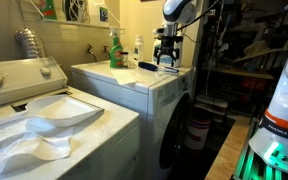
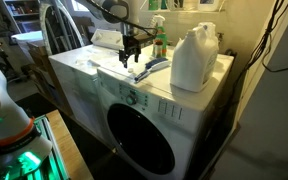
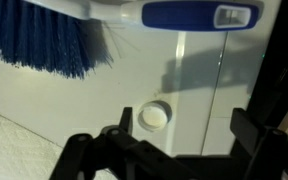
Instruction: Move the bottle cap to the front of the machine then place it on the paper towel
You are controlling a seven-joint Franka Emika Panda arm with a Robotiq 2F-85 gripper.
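In the wrist view, one patch of textured paper towel [image 3: 12, 150] fills the lower left corner. Above it, at upper left, you see the blue bristles of one scrub brush [image 3: 44, 45], whose white and blue handle runs along the top edge to the upper right. At centre lies the single white bottle cap [image 3: 154, 117], flat on the white top of the machine [image 3: 104, 95], just right of the paper towel's edge and apart from the brush. Your gripper [image 3: 169, 150] hangs over it with its two dark fingers [image 3: 84, 158] spread wide, holding nothing; the cap shows in the gap between them, untouched.

In an exterior view, one top-loading washer [image 1: 24, 78] sits at far left with crumpled white sheeting on its lid. Right of it, the machine top carries one green spray bottle [image 1: 115, 48] and one small white bottle [image 1: 138, 48], and the gripper [image 1: 166, 62] hovers near the right edge.

In an exterior view, the gripper [image 2: 131, 60] hangs at upper centre, with one large white jug [image 2: 194, 58] to its right; the machine's round dark door [image 2: 139, 140] faces you below.
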